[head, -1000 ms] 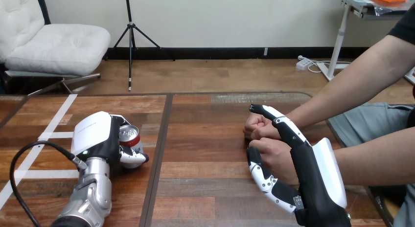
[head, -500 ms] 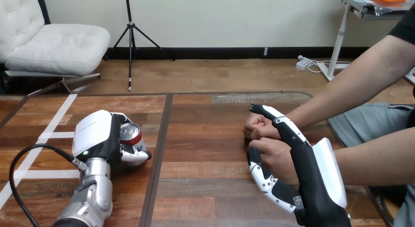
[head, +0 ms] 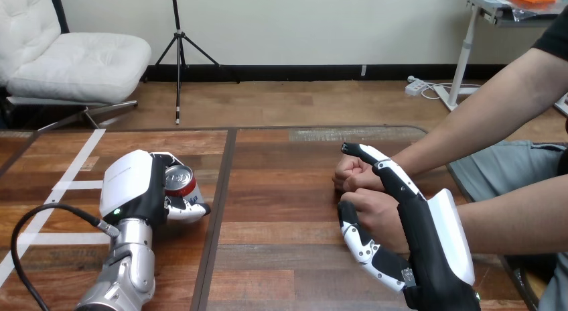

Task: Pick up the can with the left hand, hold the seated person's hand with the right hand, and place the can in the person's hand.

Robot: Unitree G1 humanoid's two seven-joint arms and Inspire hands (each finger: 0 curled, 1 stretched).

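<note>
A red can (head: 181, 182) with a silver top sits in my left hand (head: 137, 185) at the left of the table, tilted a little, with my fingers and thumb curled round it. At the right, the person's two fists rest on the table: the far one (head: 351, 171) and the near one (head: 375, 214). My right hand (head: 422, 234) lies against the near fist, its thumb curled under the fist and its fingers stretched over the top towards the far fist.
The wooden table (head: 281, 257) has a dark seam (head: 218, 210) down its middle and white tape lines (head: 60, 187) at the left. The person's forearms (head: 509, 220) come in from the right edge.
My left hand has carried the can a little to the right and slightly away from me. My right hand and the person's fists have stayed still.
</note>
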